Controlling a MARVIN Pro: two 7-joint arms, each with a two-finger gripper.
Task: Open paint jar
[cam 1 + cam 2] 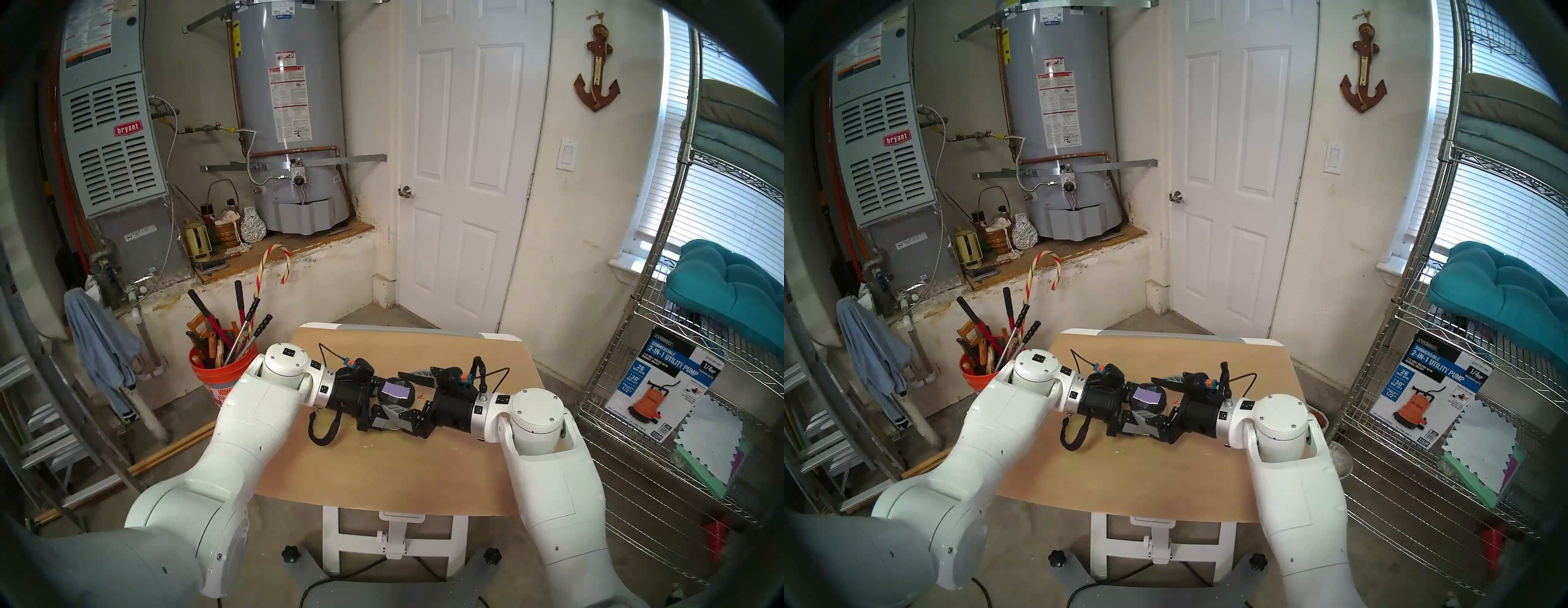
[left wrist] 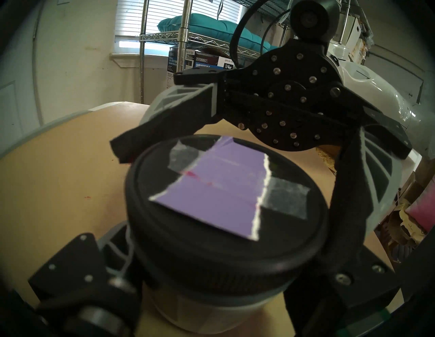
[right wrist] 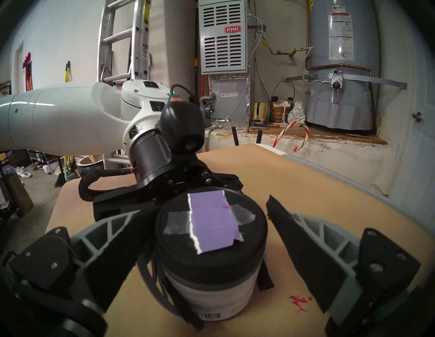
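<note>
So we've got the tan tabletop (image 1: 382, 467) in front of us with both arms reaching in over the middle of it from opposite sides. Our left pincer (image 3: 211, 277) is clamped around the white body of the paint jar (image 3: 207, 296), fingers hugging it low on both sides, below the lid. Our right pincer (image 2: 237, 150) is spread wide open around the jar: one finger sits close to the lid's edge on the near side, the other stands clearly apart on the far side. The jar sits upright on the tabletop, mid-table, black lid (image 2: 226, 218) on. A lilac swatch (image 2: 219, 188) is taped across the lid. There's a tiny red paint splatter (image 3: 300, 302) on the tabletop just beside the jar.
</note>
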